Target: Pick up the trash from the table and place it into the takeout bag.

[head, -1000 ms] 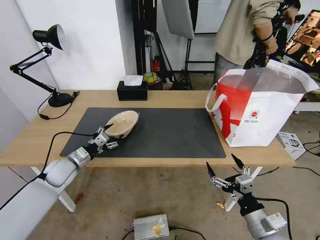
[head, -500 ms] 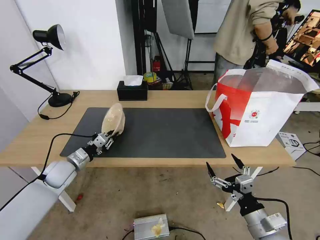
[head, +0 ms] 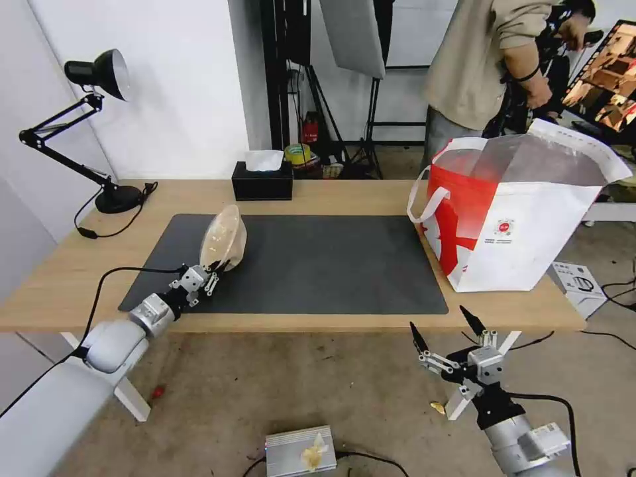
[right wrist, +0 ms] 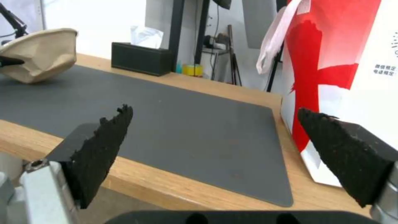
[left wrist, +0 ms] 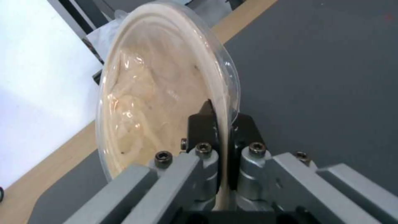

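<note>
Head view: left pincer (head: 213, 270) clamps the rim of the tan paper bowl with clear lid (head: 223, 243), tilted on edge above the dark grey mat (head: 331, 265) on the light-wood table (head: 59, 278); red-and-white takeout bag (head: 517, 218) stands well apart at the right end; right pincer (head: 447, 329) waits open below the table edge | Left wrist view: black fingers (left wrist: 203, 124) pinch the bowl (left wrist: 166, 93) rim, one each side | Right wrist view: bowl (right wrist: 39, 53) far across the mat; bag (right wrist: 344, 62) close | Advice: keep the grip firm and lift clear over the bag's mouth.

On the surface (head: 371, 193), a mat (head: 318, 265) lies central; bowl (head: 223, 240) at 9 o'clock, bag (head: 523, 218) at 3, tissue box (head: 262, 180) at 11, lamp (head: 99, 132) at 10.
</note>
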`<state>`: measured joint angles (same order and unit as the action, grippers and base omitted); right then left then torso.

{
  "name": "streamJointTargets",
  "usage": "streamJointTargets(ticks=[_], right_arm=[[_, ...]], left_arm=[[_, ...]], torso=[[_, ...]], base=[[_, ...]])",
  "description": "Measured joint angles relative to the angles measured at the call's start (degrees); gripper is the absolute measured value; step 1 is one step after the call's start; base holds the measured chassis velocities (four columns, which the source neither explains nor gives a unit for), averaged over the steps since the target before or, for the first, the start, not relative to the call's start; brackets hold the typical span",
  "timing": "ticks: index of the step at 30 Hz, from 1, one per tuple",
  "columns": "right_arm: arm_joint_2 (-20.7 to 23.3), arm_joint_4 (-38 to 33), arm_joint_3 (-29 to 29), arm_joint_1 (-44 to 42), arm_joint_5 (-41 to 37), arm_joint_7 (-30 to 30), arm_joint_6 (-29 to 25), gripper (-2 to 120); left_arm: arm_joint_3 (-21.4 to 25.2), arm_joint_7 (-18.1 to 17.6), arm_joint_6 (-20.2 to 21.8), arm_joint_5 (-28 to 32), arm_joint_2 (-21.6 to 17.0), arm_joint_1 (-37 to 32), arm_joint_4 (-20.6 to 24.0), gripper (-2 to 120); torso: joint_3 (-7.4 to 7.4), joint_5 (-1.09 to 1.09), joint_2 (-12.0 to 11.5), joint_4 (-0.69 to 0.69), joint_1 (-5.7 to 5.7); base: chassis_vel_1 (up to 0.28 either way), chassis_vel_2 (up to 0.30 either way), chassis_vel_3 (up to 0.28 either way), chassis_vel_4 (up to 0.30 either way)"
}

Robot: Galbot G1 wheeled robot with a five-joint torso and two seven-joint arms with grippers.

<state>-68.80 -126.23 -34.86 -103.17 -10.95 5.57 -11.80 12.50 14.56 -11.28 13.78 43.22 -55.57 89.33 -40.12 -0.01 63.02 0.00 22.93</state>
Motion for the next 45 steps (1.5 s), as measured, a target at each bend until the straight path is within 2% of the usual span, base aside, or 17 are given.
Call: streamJointTargets(ticks=[13, 17, 19, 24, 27, 28, 29, 32, 34, 35, 37, 40, 42, 45], right_arm=[[0.0, 0.0, 0.0, 0.0, 0.0, 0.0, 0.0, 100], [0.0, 0.0, 0.0, 0.0, 0.0, 0.0, 0.0, 100], [0.0, 0.0, 0.0, 0.0, 0.0, 0.0, 0.0, 100], [0.0, 0.0, 0.0, 0.0, 0.0, 0.0, 0.0, 100], [0.0, 0.0, 0.0, 0.0, 0.0, 0.0, 0.0, 100], [0.0, 0.0, 0.0, 0.0, 0.0, 0.0, 0.0, 100], [0.0, 0.0, 0.0, 0.0, 0.0, 0.0, 0.0, 100], [0.0, 0.0, 0.0, 0.0, 0.0, 0.0, 0.0, 100], [0.0, 0.0, 0.0, 0.0, 0.0, 0.0, 0.0, 100], [0.0, 0.0, 0.0, 0.0, 0.0, 0.0, 0.0, 100], [0.0, 0.0, 0.0, 0.0, 0.0, 0.0, 0.0, 100], [0.0, 0.0, 0.0, 0.0, 0.0, 0.0, 0.0, 100], [0.0, 0.0, 0.0, 0.0, 0.0, 0.0, 0.0, 100], [0.0, 0.0, 0.0, 0.0, 0.0, 0.0, 0.0, 100]], left_arm=[[2.3, -0.9, -1.4, 2.1, -2.5, -1.9, 6.3, 1], [2.9, -1.8, -1.4, 4.5, -5.6, -1.6, 9.8, 1], [3.0, -1.9, -1.4, 4.7, -5.9, -1.5, 10.1, 1], [3.2, -3.1, -1.1, 7.5, -9.7, -0.1, 13.0, 1], [1.4, -3.7, -0.4, 10.0, -13.2, 3.2, 15.3, 1], [1.4, -3.7, -0.4, 10.0, -13.2, 3.2, 15.3, 1], [0.6, -4.0, -0.3, 10.5, -13.7, 4.2, 15.6, 1], [-6.3, -5.9, 0.4, 12.1, -16.0, 13.5, 16.1, 1], [-7.9, -6.3, 0.5, 12.2, -16.2, 15.3, 16.1, 1], [-12.1, -7.3, 0.8, 12.4, -16.4, 19.8, 16.0, 1], [-13.6, -7.6, 0.9, 12.4, -16.5, 21.4, 16.0, 1], [-23.8, -9.8, 1.9, 12.7, -15.9, 32.8, 16.0, 1], [-24.8, -10.0, 2.0, 12.8, -15.8, 34.0, 15.9, 1], [-32.3, -11.8, 2.2, 12.9, -14.1, 42.5, 14.5, 1]], torso=[[0.00, 0.00, 0.0, 0.00, 0.00], [0.01, 0.00, 0.0, 0.00, 0.00], [0.01, 0.00, 0.0, 0.00, 0.00], [0.01, 0.01, 0.0, 0.00, 0.00], [0.01, 0.02, 0.0, 0.01, 0.00], [0.01, 0.02, 0.0, 0.01, 0.00], [0.01, 0.02, 0.0, 0.00, 0.00], [0.01, 0.03, 0.0, -0.01, 0.00], [0.01, 0.02, 0.0, 0.00, 0.00], [0.01, 0.01, 0.0, -0.01, 0.00], [0.01, 0.01, 0.0, -0.01, 0.00], [0.01, 0.02, 0.0, -0.01, 0.00], [0.01, 0.02, 0.0, -0.01, -0.01], [0.01, 0.03, 0.0, -0.01, -0.01]], base=[[0.000, 0.000, 0.000, 0.000], [0.000, 0.000, 0.000, 0.000], [0.000, 0.000, 0.000, 0.000], [0.000, 0.000, 0.000, 0.000], [0.000, 0.000, 0.000, 0.000], [0.000, 0.000, 0.000, 0.000], [0.000, 0.000, 0.000, 0.000], [0.000, 0.000, 0.000, 0.000], [0.000, 0.000, 0.000, 0.000], [0.000, 0.000, 0.000, 0.000], [0.000, 0.000, 0.000, 0.000], [0.000, 0.000, 0.000, 0.000], [0.000, 0.000, 0.000, 0.000], [0.000, 0.000, 0.000, 0.000]])
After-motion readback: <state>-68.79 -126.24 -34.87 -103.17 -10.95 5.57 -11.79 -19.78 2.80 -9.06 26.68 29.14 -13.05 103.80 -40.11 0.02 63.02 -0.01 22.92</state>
